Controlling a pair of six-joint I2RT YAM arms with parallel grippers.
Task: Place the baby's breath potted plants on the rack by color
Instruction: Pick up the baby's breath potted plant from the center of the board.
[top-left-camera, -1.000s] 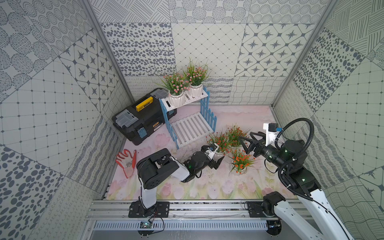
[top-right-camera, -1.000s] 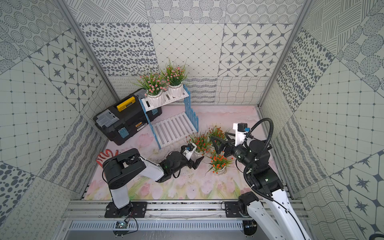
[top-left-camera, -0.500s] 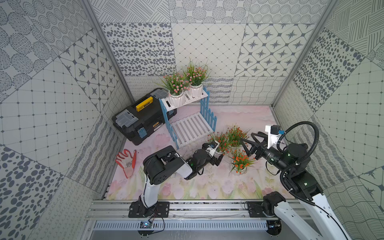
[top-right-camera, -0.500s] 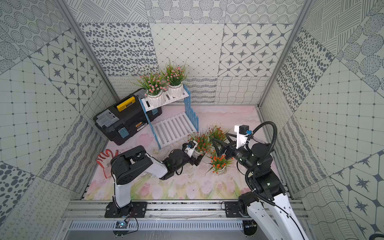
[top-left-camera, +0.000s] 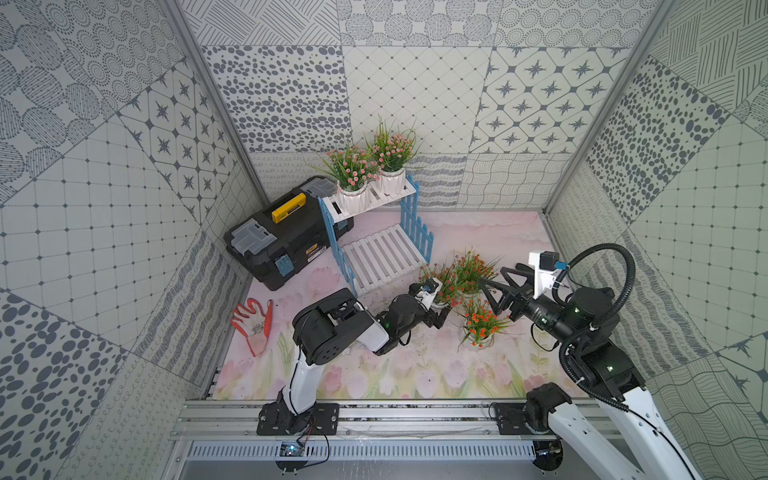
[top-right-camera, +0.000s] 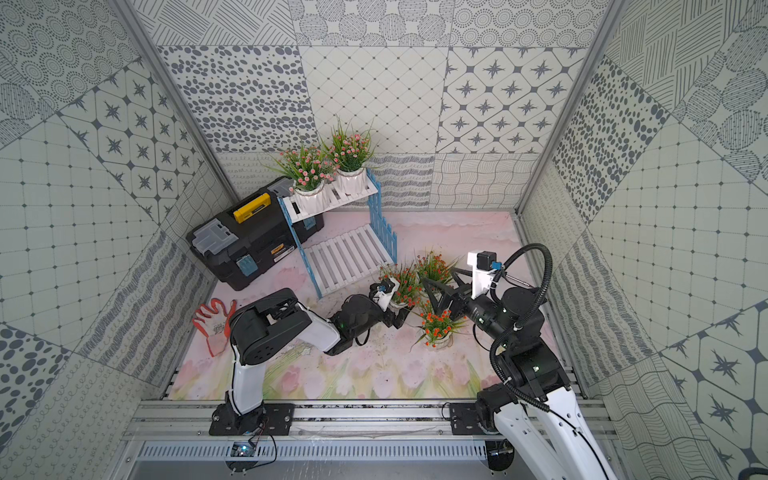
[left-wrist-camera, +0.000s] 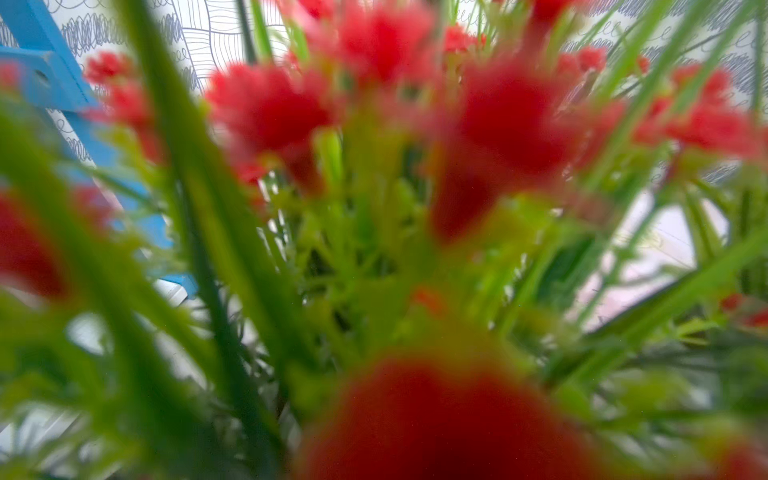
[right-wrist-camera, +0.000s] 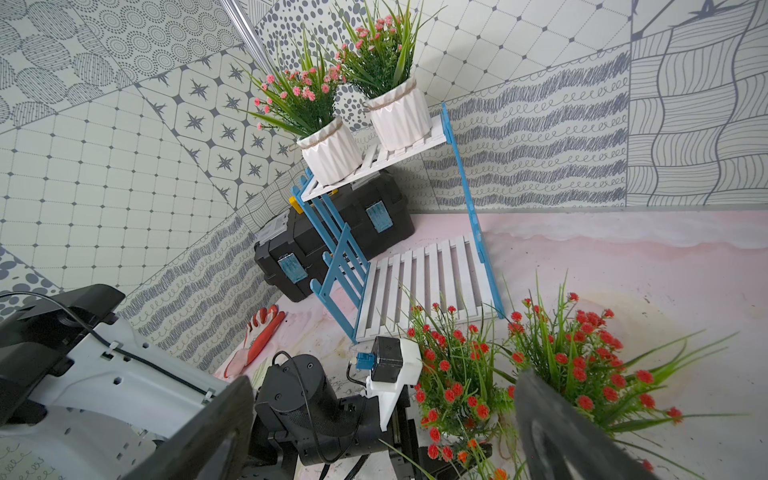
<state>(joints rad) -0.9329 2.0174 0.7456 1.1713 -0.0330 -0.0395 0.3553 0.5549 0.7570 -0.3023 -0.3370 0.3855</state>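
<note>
The rack (top-left-camera: 384, 257) (top-right-camera: 345, 259) (right-wrist-camera: 424, 282) stands at the back. Two pink baby's breath potted plants (top-left-camera: 351, 172) (top-left-camera: 392, 151) (right-wrist-camera: 307, 99) sit on its top shelf. Three orange-red ones stand on the mat in front (top-left-camera: 440, 282) (top-left-camera: 471, 266) (top-left-camera: 482, 326). My left gripper (top-left-camera: 438, 309) (top-right-camera: 399, 309) is open low on the mat, jaws either side of the nearest orange-red plant's white pot. Its wrist view is filled with blurred red blossoms (left-wrist-camera: 498, 124). My right gripper (top-left-camera: 488, 295) (top-right-camera: 430, 297) (right-wrist-camera: 384, 378) hangs open and empty high up, to the right of the three plants.
A black toolbox (top-left-camera: 286, 245) with a yellow handle sits left of the rack, touching its blue side frame. A red and white glove (top-left-camera: 253, 324) lies on the mat at the left. Patterned walls close in three sides. A metal rail (top-left-camera: 415, 419) runs along the front.
My left arm has stretched a little further toward the orange-red plant. The right gripper has hardly moved. No plant has moved.
</note>
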